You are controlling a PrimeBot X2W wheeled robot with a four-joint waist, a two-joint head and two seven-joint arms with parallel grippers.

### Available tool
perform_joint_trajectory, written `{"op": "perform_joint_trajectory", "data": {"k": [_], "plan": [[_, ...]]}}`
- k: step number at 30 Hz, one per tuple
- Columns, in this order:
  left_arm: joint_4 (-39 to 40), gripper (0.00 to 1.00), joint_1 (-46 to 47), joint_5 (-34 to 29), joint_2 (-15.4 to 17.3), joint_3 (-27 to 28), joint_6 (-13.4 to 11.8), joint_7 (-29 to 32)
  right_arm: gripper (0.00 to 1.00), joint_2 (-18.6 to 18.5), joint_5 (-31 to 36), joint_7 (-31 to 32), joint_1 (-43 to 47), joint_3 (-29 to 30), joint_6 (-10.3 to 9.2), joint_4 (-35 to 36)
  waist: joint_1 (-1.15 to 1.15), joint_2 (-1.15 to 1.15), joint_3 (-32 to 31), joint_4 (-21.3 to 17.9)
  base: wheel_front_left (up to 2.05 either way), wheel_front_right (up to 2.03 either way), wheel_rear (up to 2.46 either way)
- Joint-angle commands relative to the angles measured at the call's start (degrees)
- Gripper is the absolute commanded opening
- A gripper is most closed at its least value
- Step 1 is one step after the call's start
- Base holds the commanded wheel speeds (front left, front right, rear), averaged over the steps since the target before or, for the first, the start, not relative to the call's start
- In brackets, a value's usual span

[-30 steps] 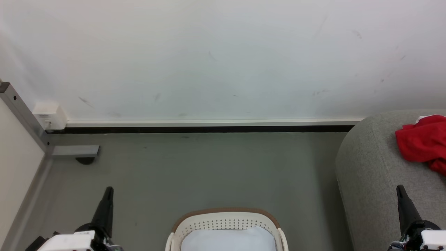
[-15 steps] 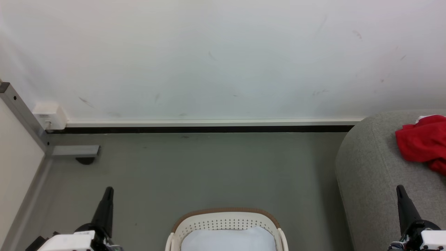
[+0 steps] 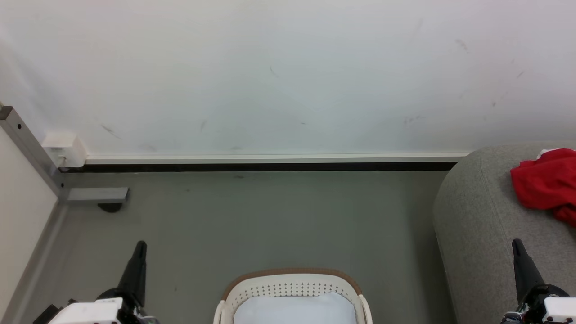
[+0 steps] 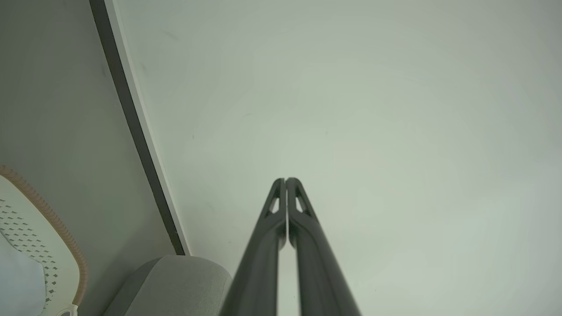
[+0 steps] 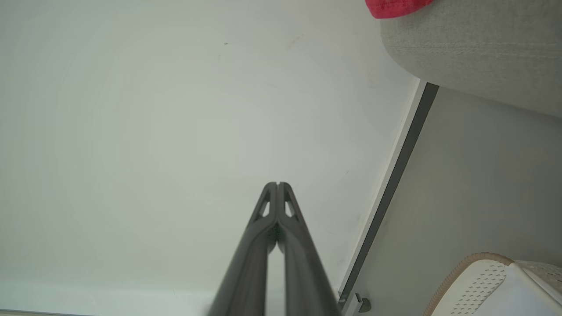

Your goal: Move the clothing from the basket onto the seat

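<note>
The cream-white basket (image 3: 291, 284) with its brown rim stands on the floor at the bottom middle of the head view, and a white cloth piece (image 3: 294, 309) lies inside it. A red garment (image 3: 544, 184) lies on the light-grey seat (image 3: 477, 211) at the right. My left gripper (image 3: 140, 245) is at the lower left, shut and holding nothing, left of the basket. My right gripper (image 3: 516, 243) is at the lower right over the seat's front, also shut with nothing in it. In the wrist views, the left gripper (image 4: 286, 180) and the right gripper (image 5: 277, 184) point at the wall.
A white wall (image 3: 288, 76) with a dark skirting strip (image 3: 270, 167) runs behind the grey floor (image 3: 270, 220). At the left stand a metal frame post (image 3: 27, 148), a white box (image 3: 65, 148) and a small foot (image 3: 110, 207).
</note>
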State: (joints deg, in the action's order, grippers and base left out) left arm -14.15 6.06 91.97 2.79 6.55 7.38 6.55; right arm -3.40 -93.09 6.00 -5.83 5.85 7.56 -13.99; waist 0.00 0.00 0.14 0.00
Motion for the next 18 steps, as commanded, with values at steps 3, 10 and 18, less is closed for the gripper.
{"op": "perform_joint_trajectory", "data": {"k": [3,10,18], "plan": [[0.02,0.0,0.51,0.76,0.12,0.1,0.21,0.2,0.0,0.04,0.31,0.21,-0.77,0.2,-0.14,-0.15,0.0,0.0,0.0,0.0,0.0,0.0,0.0],[0.02,0.0,0.51,0.77,0.12,0.1,0.21,0.19,0.0,0.08,0.27,0.26,-0.78,0.27,-0.14,-0.15,0.0,0.0,0.0,0.0,0.0,0.0,0.0],[0.02,0.0,0.51,0.77,0.12,0.1,0.21,0.19,0.0,0.13,0.36,0.33,-0.79,0.33,-0.14,-0.15,0.0,0.0,0.0,0.0,0.0,0.0,0.0]]}}
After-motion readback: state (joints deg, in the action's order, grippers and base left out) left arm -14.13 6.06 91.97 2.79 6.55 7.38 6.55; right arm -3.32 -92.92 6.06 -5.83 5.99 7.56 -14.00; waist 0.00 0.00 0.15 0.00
